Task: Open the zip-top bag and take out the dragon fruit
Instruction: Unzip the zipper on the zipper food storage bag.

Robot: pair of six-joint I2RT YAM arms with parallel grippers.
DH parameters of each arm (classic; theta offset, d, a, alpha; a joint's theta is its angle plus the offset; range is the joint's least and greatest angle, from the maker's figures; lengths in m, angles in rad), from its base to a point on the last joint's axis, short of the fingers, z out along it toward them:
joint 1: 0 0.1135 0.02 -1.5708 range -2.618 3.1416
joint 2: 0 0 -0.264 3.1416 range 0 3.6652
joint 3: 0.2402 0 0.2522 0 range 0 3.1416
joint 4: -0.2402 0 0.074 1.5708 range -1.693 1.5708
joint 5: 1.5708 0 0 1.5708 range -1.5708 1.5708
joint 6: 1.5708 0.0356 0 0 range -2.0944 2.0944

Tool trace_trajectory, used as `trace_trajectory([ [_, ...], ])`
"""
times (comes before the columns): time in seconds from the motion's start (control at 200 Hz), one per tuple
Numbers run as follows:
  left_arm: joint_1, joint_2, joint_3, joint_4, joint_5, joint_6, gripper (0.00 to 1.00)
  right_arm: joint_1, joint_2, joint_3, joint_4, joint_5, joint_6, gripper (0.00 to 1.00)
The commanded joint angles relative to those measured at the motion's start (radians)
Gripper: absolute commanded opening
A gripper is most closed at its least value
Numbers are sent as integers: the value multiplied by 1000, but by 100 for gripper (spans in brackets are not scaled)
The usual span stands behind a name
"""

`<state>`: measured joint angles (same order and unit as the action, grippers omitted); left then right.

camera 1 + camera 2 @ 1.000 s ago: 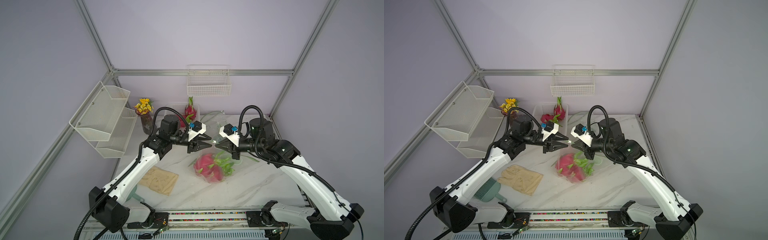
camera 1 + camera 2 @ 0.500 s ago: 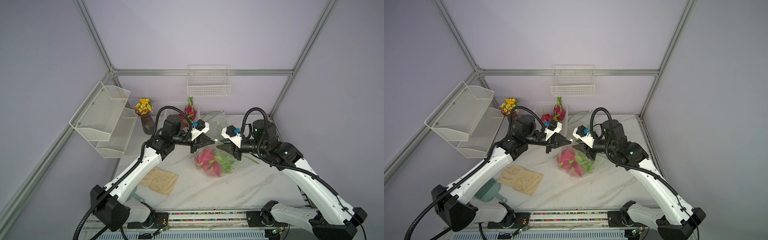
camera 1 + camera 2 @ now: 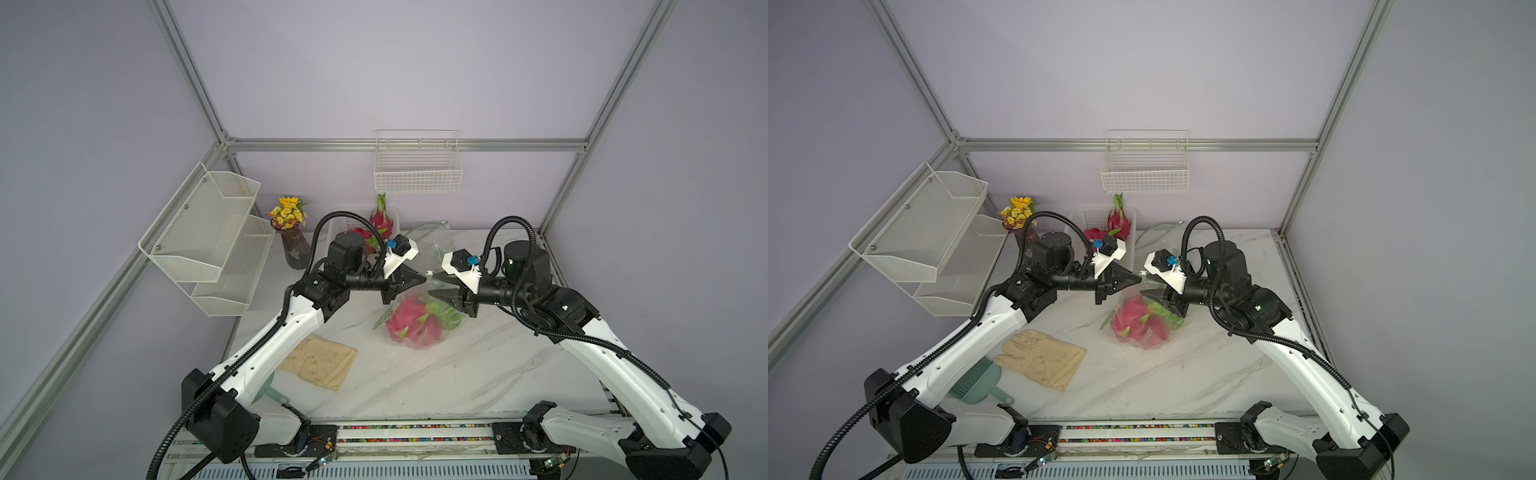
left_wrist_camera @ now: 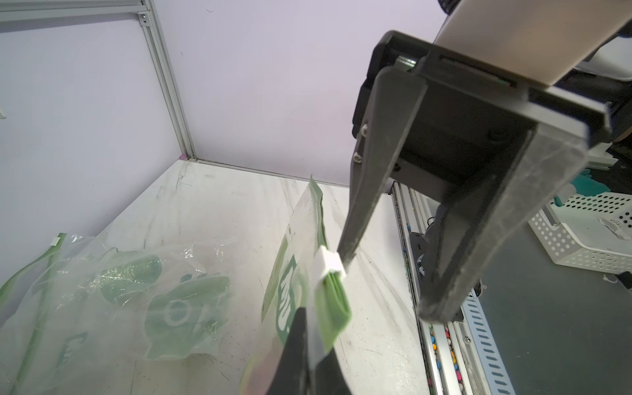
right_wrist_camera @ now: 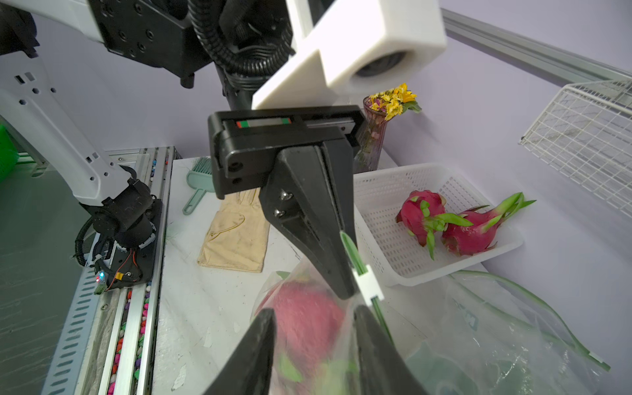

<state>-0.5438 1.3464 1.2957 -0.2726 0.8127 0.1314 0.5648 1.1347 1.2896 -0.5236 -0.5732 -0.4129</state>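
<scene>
The clear zip-top bag [image 3: 411, 305] [image 3: 1129, 307] hangs by its green zip strip [image 4: 333, 294], which my left gripper [image 3: 424, 277] [image 3: 1138, 276] [image 4: 307, 345] is shut on. Blurred pink dragon fruit [image 3: 415, 324] [image 3: 1142, 322] [image 5: 304, 318] fill the bag's lower part. The white slider [image 4: 328, 264] [image 5: 369, 284] sits on the strip just past the left fingertips. My right gripper [image 3: 434, 284] [image 3: 1144, 284] [image 5: 314, 314] faces the left one, open, with both fingers in front of the bag's upper part. Two more dragon fruit [image 5: 420, 212] [image 3: 380, 222] lie in a white basket [image 5: 376, 191].
An empty zip bag [image 3: 432, 243] [image 4: 136, 290] lies at the back by the basket. A tan glove [image 3: 320, 361] [image 3: 1042, 357] and a teal brush [image 3: 976, 386] lie front left. A flower vase [image 3: 293, 245] and wire racks [image 3: 208, 237] stand on the left.
My left gripper has shut on the bag's top edge. My right gripper has let go of it and opened. The bag with the fruit has shifted a little towards the back.
</scene>
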Motion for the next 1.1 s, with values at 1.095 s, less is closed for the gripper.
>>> trace_trajectory([
  [1.095, -4, -80, -5, 1, 94, 63, 0, 0, 34, 42, 66, -3, -70, 39],
])
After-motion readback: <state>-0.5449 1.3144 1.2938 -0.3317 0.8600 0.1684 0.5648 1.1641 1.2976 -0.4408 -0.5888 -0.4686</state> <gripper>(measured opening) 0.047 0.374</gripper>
